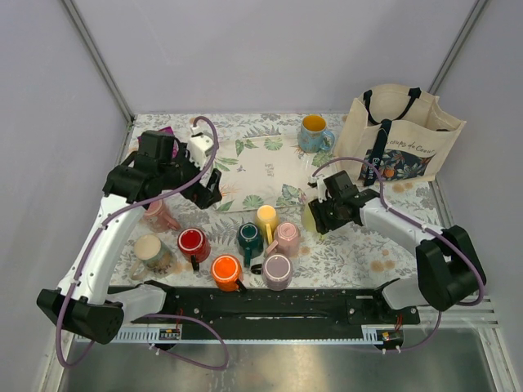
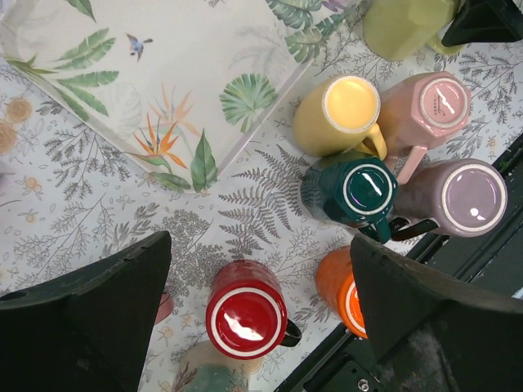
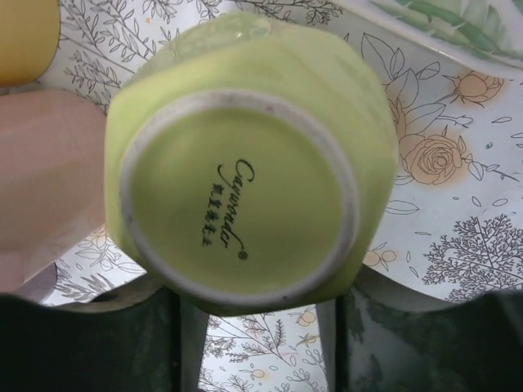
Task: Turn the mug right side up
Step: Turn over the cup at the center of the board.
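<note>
Counter (image 1: 359, 255) count: 10 mugs, one per colour: salmon-pink mug (image 1: 161, 216), pale pink (image 1: 287, 237), mauve (image 1: 277, 272), dark green (image 1: 248, 237), yellow (image 1: 267, 216), red (image 1: 193, 242), orange (image 1: 225, 269), speckled beige (image 1: 151, 253), lime (image 1: 308, 217), blue (image 1: 315, 135). 1 leaf-print tray (image 1: 270, 167). 1 tote bag (image 1: 400, 135). 2 arms: left arm (image 1: 106, 237), right arm (image 1: 400, 224).

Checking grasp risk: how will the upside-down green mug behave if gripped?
Green mug: smooth glaze, probably slippery, though its faceted sides may help grip. Looks ceramic, so likely rigid, fairly heavy, chippable. If tipped over, the facets should keep it from rolling far.
</note>
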